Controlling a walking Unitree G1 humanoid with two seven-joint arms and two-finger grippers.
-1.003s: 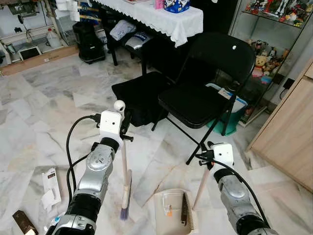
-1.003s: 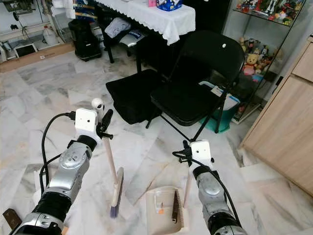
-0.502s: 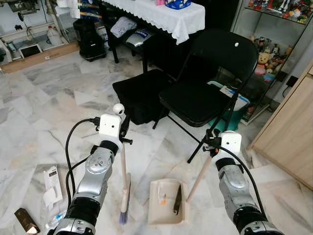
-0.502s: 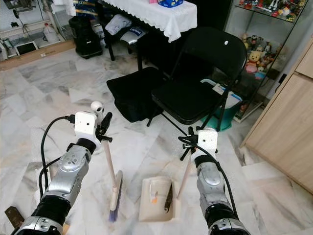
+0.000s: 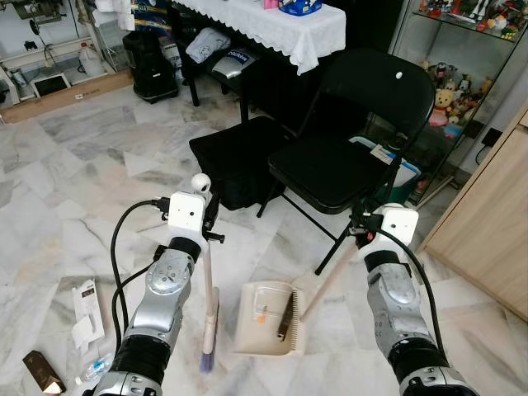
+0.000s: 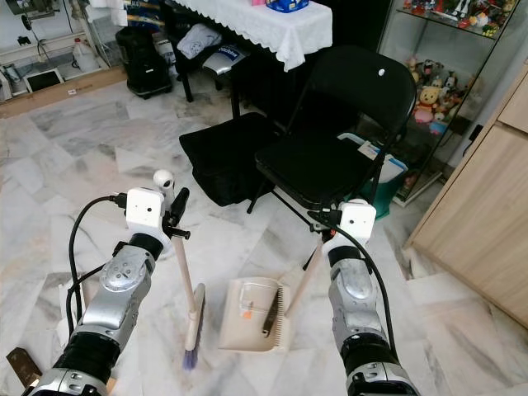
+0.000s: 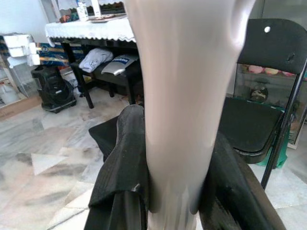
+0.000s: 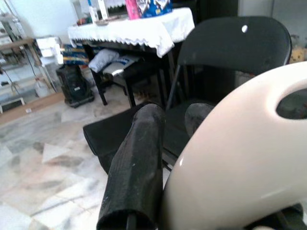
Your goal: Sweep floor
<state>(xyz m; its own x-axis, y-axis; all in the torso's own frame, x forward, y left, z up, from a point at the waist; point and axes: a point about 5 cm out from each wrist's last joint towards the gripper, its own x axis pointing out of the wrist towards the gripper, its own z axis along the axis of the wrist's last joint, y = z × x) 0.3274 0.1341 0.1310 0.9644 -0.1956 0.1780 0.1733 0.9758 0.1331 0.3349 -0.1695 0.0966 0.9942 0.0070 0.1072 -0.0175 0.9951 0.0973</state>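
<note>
Holding broom (image 5: 209, 307) handle, left gripper (image 5: 208, 221) jaws clamped; right gripper (image 5: 360, 233) jaws clamped on dustpan (image 5: 266, 318) handle. Risk: tilted dustpan spills debris onto floor (image 5: 82, 190); chair (image 5: 351, 140) leg close, snag likely.

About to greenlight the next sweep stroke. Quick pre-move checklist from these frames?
1. Left hand shut on broom handle: ok.
2. Right hand shut on dustpan handle: ok.
3. Broom bristles down at the floor: ok.
4. Dustpan off the floor beside the broom: not ok.
5. Folding chair leg close to the dustpan handle: not ok.
6. Dustpan lip flat on the floor: cannot tell.
</note>
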